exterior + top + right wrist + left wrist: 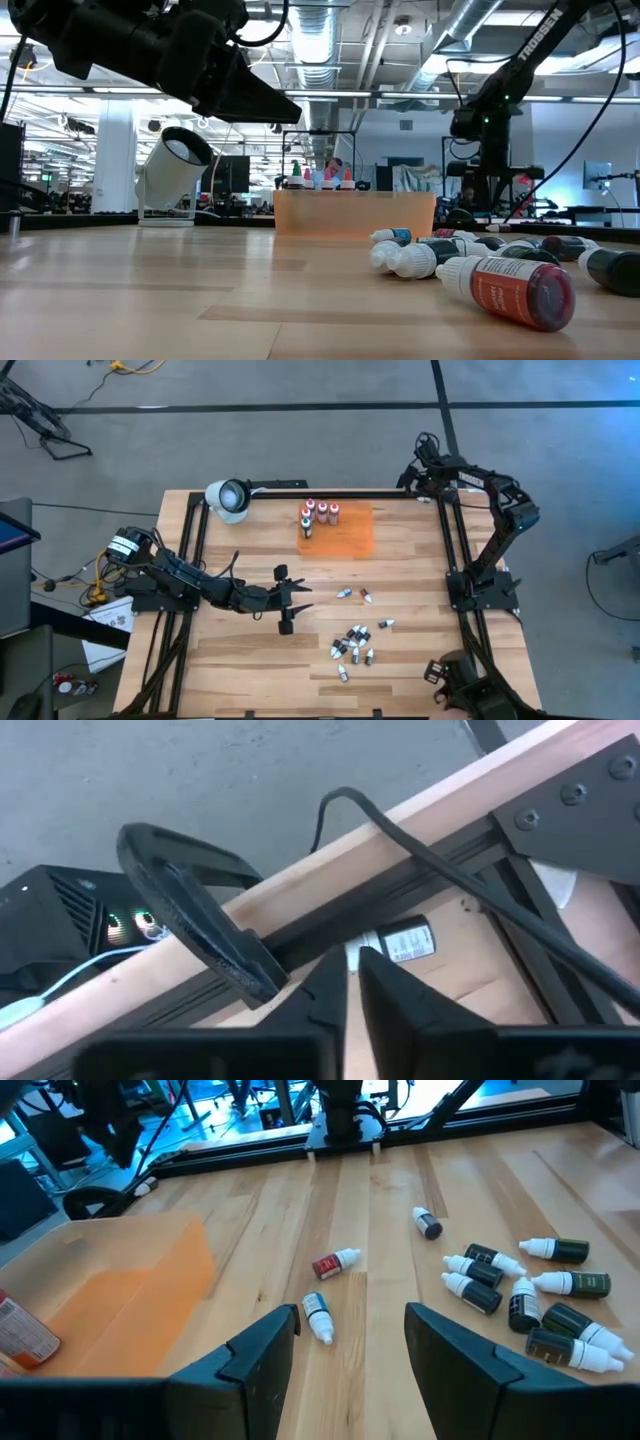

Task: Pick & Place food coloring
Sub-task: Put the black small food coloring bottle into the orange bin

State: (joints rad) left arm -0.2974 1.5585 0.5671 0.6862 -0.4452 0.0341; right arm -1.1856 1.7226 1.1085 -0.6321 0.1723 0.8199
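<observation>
The left tool (291, 603) hovers mid-tabletop, fingers apart and empty. The food coloring (355, 643) bottles look light, smooth and roll-prone; grip across the body. The right tool (350, 982), fingers together, waits beyond the tabletop's right edge.

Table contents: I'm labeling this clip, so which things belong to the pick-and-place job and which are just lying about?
Part of the job:
- loose bottles lying on the table
- two stray bottles nearer the mat
- upright bottles on the orange mat
- left gripper, open and empty, hovering beside the strays

Just lying about:
- white lamp
- right gripper, parked at the table's edge
</observation>
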